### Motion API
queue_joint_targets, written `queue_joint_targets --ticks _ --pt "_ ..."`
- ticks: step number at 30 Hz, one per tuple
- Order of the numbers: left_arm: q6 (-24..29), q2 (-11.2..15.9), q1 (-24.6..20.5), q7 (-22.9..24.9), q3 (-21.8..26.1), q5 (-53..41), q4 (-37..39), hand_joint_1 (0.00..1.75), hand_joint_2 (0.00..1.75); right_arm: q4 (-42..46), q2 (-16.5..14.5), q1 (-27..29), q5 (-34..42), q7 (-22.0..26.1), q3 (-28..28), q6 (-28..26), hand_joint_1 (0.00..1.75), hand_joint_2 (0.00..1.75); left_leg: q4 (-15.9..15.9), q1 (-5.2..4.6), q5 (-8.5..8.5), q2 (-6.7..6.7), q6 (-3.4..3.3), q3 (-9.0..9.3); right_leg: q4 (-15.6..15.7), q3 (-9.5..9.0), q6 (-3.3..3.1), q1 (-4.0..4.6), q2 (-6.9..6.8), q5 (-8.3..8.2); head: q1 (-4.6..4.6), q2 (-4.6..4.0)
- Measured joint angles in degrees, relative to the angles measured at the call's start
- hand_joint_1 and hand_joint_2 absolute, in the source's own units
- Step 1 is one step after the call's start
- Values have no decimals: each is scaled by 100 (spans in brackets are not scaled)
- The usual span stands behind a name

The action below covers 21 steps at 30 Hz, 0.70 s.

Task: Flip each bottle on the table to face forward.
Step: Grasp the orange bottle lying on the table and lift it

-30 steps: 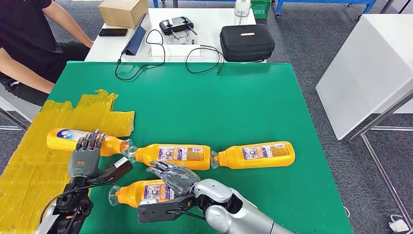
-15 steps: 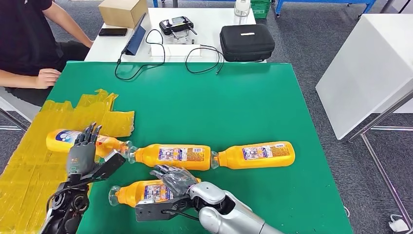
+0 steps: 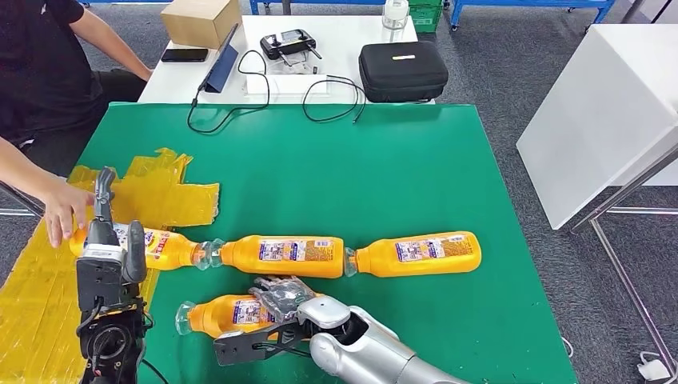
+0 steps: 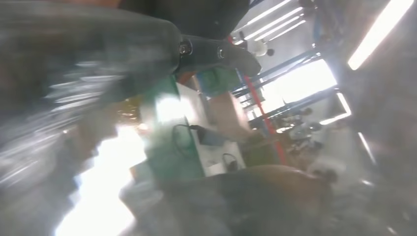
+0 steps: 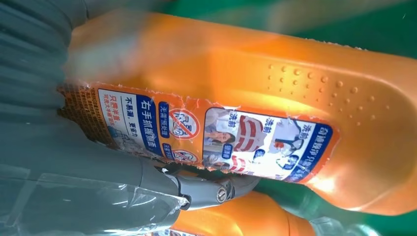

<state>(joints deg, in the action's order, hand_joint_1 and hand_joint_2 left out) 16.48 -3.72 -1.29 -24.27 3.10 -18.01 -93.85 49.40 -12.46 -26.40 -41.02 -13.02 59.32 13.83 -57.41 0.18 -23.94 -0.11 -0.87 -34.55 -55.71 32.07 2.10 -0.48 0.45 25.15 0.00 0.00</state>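
Four orange bottles lie on the green table [image 3: 384, 168]. The left bottle [image 3: 164, 247], middle bottle [image 3: 280, 254] and right bottle [image 3: 420, 252] form a row. The front bottle [image 3: 220, 314] lies nearer me, its back label [image 5: 216, 132] large in the right wrist view. My right hand [image 3: 280, 298] grips this front bottle, fingers over its top and the thumb [image 3: 240, 349] along its near side. My left hand [image 3: 104, 240] stands edge-on above the left bottle's base, fingers straight up, holding nothing. The left wrist view is blurred. A person's hand [image 3: 62, 212] touches the left bottle's base.
Yellow tape sheets [image 3: 48, 272] cover the table's left part. The person sits at the far left [image 3: 40, 72]. Behind the green table, a white table holds a black case [image 3: 402, 70], cables [image 3: 320, 96], a controller [image 3: 289, 40] and a cardboard box [image 3: 200, 20]. A white cabinet [image 3: 600, 112] stands to the right.
My left hand has lifted off the left bottle and turned edge-on. A person's hand has reached in to that bottle's base. My right hand has moved down at the front bottle.
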Motion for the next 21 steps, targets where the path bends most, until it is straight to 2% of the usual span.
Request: queue_joint_targets --ticks 4,8,12,16,19,21 --pt "-39 -55 46 -49 2 114 -198 0 0 -102 -39 -77 -51 -14 93 196 175 175 0 7 2 1 3 11 -1 -9 -2 7 1 -1 -1 0" --pt "-63 -112 116 -148 4 299 -320 0 0 -247 -39 -203 -108 123 236 345 175 175 0 8 2 8 3 26 0 -18 -3 7 5 0 1 0" --pt "-66 -133 119 -93 -2 469 -391 0 0 -279 -39 -230 103 160 243 203 175 175 1 8 0 19 3 34 1 -4 -4 6 12 0 -1 0" --pt "-438 -140 149 140 -2 1092 -387 0 0 -72 67 -25 1028 503 -64 -379 175 175 1 7 -8 19 10 46 3 9 -7 6 12 2 1 0" --pt "-791 -160 282 268 -2 1735 -377 0 0 484 320 400 1785 943 -487 -774 175 175 -2 6 0 18 4 18 1 -9 -7 5 11 -6 0 0" --pt "-869 -170 365 281 1 1894 -377 0 0 806 478 613 1974 1054 -702 -865 175 175 -3 5 4 18 1 0 0 -2 -13 5 11 -13 1 0"
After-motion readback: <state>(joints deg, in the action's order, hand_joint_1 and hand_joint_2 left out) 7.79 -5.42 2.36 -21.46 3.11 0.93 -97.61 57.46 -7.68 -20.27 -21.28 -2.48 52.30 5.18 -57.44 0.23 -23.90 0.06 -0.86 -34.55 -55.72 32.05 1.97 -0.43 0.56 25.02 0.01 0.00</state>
